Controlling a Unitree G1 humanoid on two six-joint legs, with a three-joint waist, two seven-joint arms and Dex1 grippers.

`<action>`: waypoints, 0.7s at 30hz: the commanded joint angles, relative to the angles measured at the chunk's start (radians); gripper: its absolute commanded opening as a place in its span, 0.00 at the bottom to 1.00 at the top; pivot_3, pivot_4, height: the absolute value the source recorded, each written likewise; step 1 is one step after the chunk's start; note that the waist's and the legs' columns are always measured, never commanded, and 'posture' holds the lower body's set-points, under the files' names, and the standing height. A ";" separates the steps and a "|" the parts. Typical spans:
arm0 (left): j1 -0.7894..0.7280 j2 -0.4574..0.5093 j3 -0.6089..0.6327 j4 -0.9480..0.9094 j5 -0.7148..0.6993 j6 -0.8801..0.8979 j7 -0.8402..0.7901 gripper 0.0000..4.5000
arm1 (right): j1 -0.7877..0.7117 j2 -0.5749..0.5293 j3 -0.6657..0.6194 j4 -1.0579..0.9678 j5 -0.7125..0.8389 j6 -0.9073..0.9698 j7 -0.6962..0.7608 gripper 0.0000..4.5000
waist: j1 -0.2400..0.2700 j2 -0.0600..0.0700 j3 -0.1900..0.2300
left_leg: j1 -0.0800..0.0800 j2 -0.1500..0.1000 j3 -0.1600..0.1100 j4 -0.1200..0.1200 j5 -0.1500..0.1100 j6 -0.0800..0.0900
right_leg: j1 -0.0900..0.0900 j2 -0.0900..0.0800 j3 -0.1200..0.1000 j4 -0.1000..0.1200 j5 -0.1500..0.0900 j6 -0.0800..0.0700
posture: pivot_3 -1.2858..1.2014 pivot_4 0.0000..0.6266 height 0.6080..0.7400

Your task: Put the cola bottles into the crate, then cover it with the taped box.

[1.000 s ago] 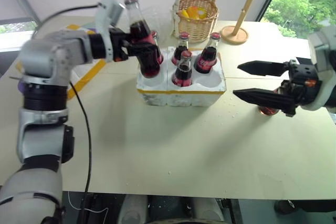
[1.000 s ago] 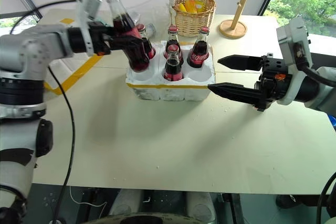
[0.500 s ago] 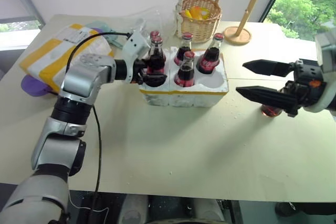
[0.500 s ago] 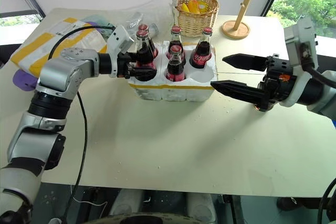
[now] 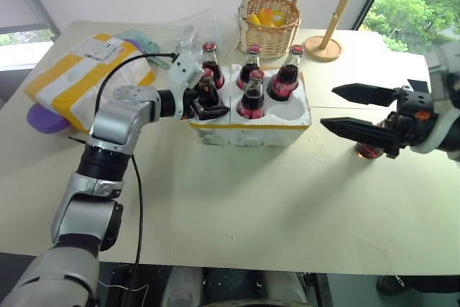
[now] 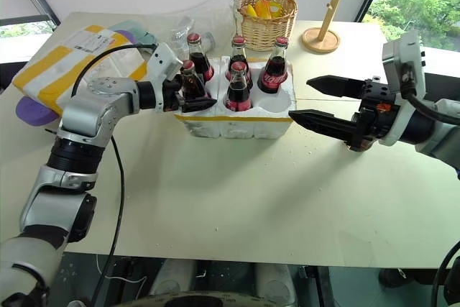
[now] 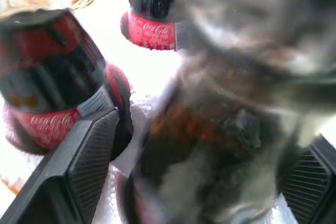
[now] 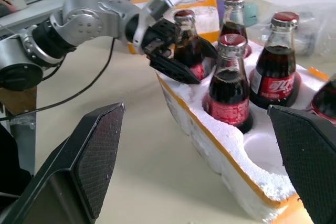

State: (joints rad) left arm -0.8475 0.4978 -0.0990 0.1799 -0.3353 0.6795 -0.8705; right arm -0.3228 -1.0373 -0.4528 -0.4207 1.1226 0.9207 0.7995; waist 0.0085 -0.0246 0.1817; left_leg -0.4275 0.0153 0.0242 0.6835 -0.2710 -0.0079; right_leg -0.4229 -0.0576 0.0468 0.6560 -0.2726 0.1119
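Five cola bottles (image 6: 238, 85) stand in the wells of the white styrofoam crate (image 6: 237, 120) at mid-counter (image 6: 237, 199), while the sixth bottle (image 5: 369, 152) waits on the counter just behind the right tool (image 5: 359, 111), well apart from the crate. The left tool (image 6: 188, 95) sits at the near-left well with its black fingers spread on either side of the bottle seated there, no longer pinching it as far as the right wrist view shows. The right tool hangs off the crate's right end, fingers spread wide and holding nothing. One well, at the crate's near right, is empty. The taped box (image 5: 83, 70) lies at the counter's far left, beside a purple item (image 5: 42, 117). Risk: a sideways pull-out could catch the left tool's finger on the freed bottle and tip it into its neighbours; the right tool, reaching blind for the last bottle, could knock it over.
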 commanded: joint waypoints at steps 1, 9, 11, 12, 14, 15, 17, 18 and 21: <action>0.013 0.035 0.173 -0.116 -0.160 0.088 -0.030 0.98 | 0.067 0.028 -0.061 -0.017 -0.021 -0.011 -0.043 1.00 | 0.000 0.000 0.000 | 0.000 0.000 0.000 0.000 0.000 0.000 | 0.000 0.000 0.000 0.000 0.000 0.000 | 0.52 0.24 1.00; 0.176 0.350 0.336 -0.409 -0.514 0.341 -0.310 0.98 | 0.476 0.144 -0.254 -0.191 -0.033 0.000 -0.097 1.00 | -0.001 0.001 -0.001 | 0.002 0.001 -0.001 -0.002 0.000 0.000 | 0.002 0.000 0.000 0.000 0.000 0.000 | 0.52 0.24 1.00; 0.179 0.360 0.320 -0.418 -0.520 0.344 -0.293 0.98 | 0.571 0.179 -0.258 -0.209 -0.135 -0.049 -0.121 1.00 | 0.006 0.001 -0.001 | 0.005 0.000 -0.001 -0.001 0.000 0.000 | 0.007 0.000 0.000 -0.001 0.000 0.000 | 0.52 0.24 1.00; 0.176 0.357 0.308 -0.421 -0.523 0.344 -0.289 0.98 | 0.606 0.197 -0.256 -0.208 -0.185 -0.068 -0.149 1.00 | 0.006 0.001 -0.001 | 0.009 -0.001 -0.001 0.000 0.000 0.000 | 0.013 0.000 -0.001 -0.004 -0.001 -0.001 | 0.52 0.24 1.00; 0.172 0.345 0.280 -0.428 -0.519 0.327 -0.287 0.98 | 0.623 0.246 -0.256 -0.182 -0.247 -0.099 -0.223 1.00 | 0.002 0.000 -0.001 | 0.016 0.000 -0.001 0.000 0.000 0.000 | 0.022 0.000 -0.002 -0.010 -0.003 -0.004 | 0.52 0.24 1.00; 0.169 0.336 0.266 -0.430 -0.514 0.318 -0.284 0.98 | 0.618 0.269 -0.255 -0.164 -0.274 -0.116 -0.258 1.00 | 0.001 0.001 -0.001 | 0.019 0.000 -0.001 0.000 -0.001 0.001 | 0.025 0.000 -0.001 -0.010 -0.003 -0.005 | 0.52 0.24 1.00; 0.160 0.316 0.237 -0.429 -0.503 0.300 -0.274 0.98 | 0.588 0.311 -0.253 -0.120 -0.318 -0.155 -0.308 1.00 | -0.006 0.001 -0.001 | 0.020 -0.001 0.001 0.000 -0.001 0.001 | 0.025 -0.001 0.000 -0.010 -0.003 -0.004 | 0.52 0.24 1.00; 0.157 0.305 0.219 -0.429 -0.493 0.287 -0.274 0.98 | 0.564 0.328 -0.249 -0.089 -0.335 -0.167 -0.334 1.00 | -0.009 0.001 -0.001 | 0.020 0.000 0.001 0.000 -0.001 0.001 | 0.025 0.000 0.001 -0.010 -0.003 -0.004 | 0.52 0.24 1.00; 0.158 0.291 0.179 -0.432 -0.466 0.249 -0.272 0.98 | 0.513 0.351 -0.230 -0.019 -0.388 -0.200 -0.375 1.00 | -0.020 0.001 -0.001 | 0.020 0.000 0.000 -0.001 -0.001 0.001 | 0.024 0.001 0.001 -0.007 -0.002 -0.004 | 0.52 0.24 1.00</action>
State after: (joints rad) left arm -0.6685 0.7851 0.0855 -0.2252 -0.8147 0.9660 -1.1464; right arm 0.2097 -0.6919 -0.6732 -0.4615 0.7654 0.7587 0.4486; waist -0.0114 -0.0238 0.1805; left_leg -0.4074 0.0151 0.0240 0.6814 -0.2720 -0.0066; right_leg -0.3997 -0.0567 0.0474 0.6487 -0.2735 0.1108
